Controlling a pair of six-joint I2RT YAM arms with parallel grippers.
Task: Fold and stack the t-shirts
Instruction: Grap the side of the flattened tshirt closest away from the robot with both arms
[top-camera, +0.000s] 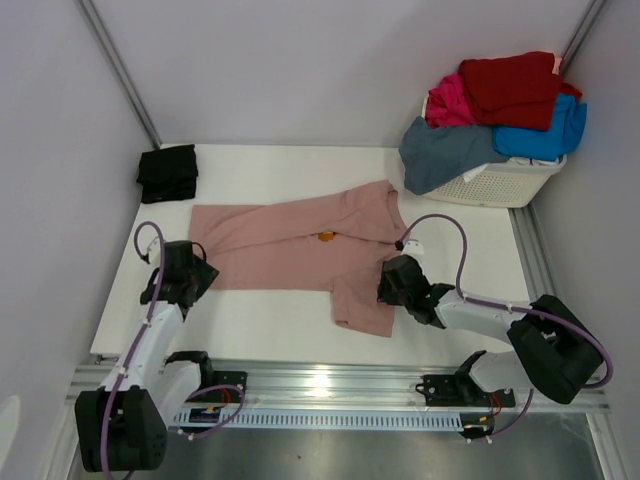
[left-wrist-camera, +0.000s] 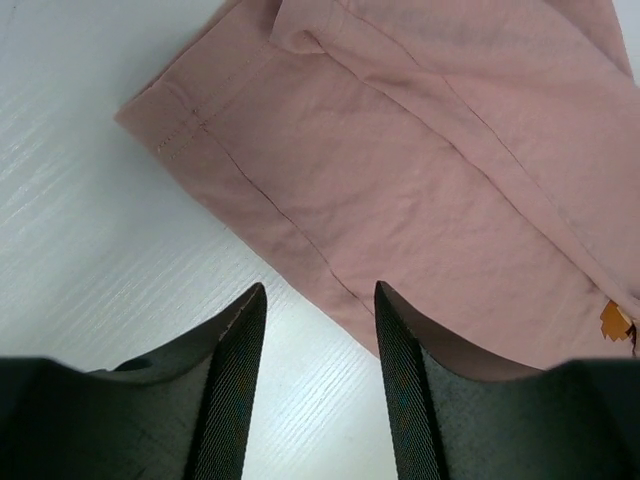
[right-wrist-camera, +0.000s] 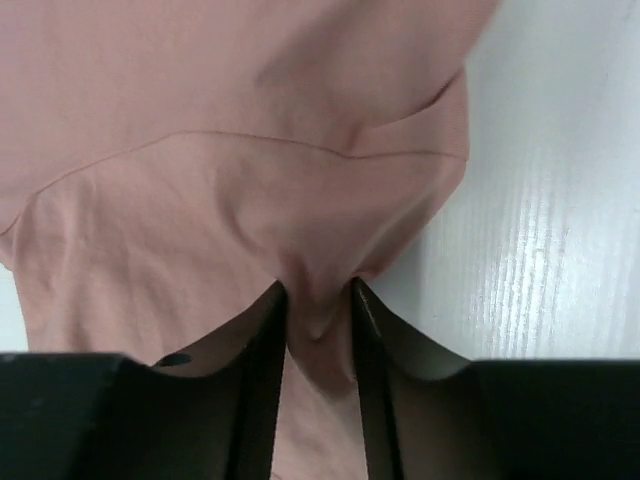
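A dusty-pink t-shirt (top-camera: 290, 245) lies spread across the middle of the table, its small orange print (top-camera: 325, 237) showing near a fold. My right gripper (top-camera: 387, 285) sits at the shirt's near right sleeve. In the right wrist view the gripper (right-wrist-camera: 318, 290) is closing on a bunched pinch of pink t-shirt (right-wrist-camera: 250, 150). My left gripper (top-camera: 198, 272) is at the shirt's left hem. In the left wrist view it (left-wrist-camera: 320, 295) stands open over bare table, the hem of the pink t-shirt (left-wrist-camera: 420, 180) just ahead of the fingertips. A folded black t-shirt (top-camera: 167, 173) lies at the far left.
A white slatted basket (top-camera: 510, 185) stands at the far right corner. Piled on it are red (top-camera: 510, 88), magenta (top-camera: 450, 100), bright-blue (top-camera: 545, 135) and slate-blue (top-camera: 445, 155) tees, the slate-blue one hanging over its rim. Grey walls close in both sides.
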